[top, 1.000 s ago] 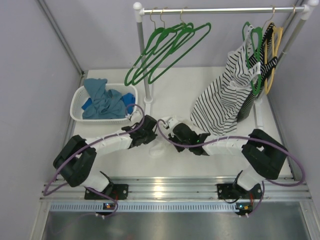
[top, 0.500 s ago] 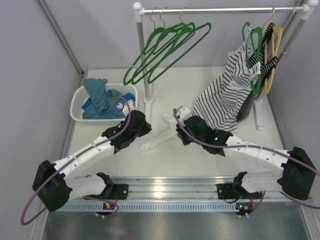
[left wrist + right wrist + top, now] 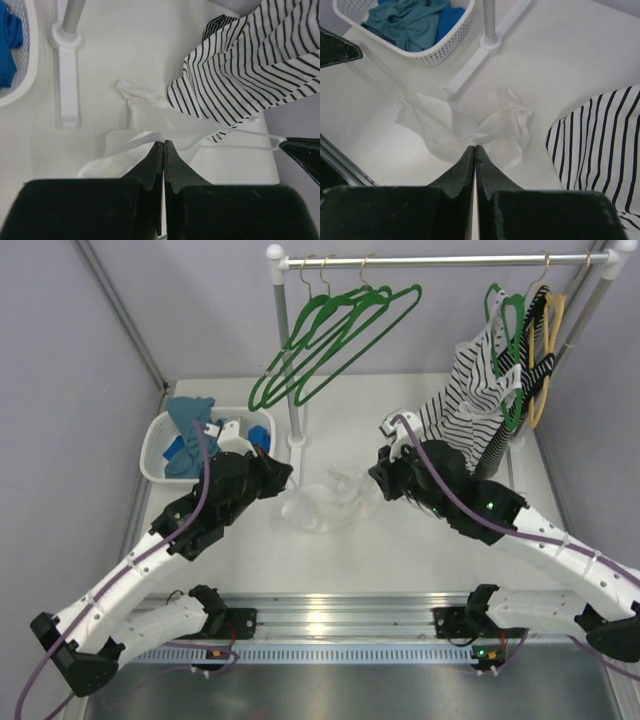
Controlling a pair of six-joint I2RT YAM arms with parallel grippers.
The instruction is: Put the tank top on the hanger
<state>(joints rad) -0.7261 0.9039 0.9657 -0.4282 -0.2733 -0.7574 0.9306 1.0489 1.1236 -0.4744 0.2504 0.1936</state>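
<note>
The white tank top [image 3: 325, 505] hangs bunched between my two grippers, its lower folds on or just above the table. My left gripper [image 3: 285, 480] is shut on a narrow strap of it, as the left wrist view [image 3: 163, 142] shows. My right gripper [image 3: 377, 478] is shut on a fold of the same top, seen in the right wrist view [image 3: 475, 147]. The top also shows in the left wrist view [image 3: 150, 117] and the right wrist view [image 3: 465, 127]. Three green hangers [image 3: 335, 335] hang empty on the rail at the back, above and behind the grippers.
A white basket [image 3: 155, 462] with blue garments [image 3: 195, 430] stands at the back left. The rack's post and foot [image 3: 296, 445] stand just behind the top. A black-and-white striped top [image 3: 465, 405] hangs on a green hanger at the right, beside a yellow hanger [image 3: 552, 340].
Both arms have risen and stretched away from their bases. The grippers have moved apart and back, drawing the tank top up and spreading it between them.
</note>
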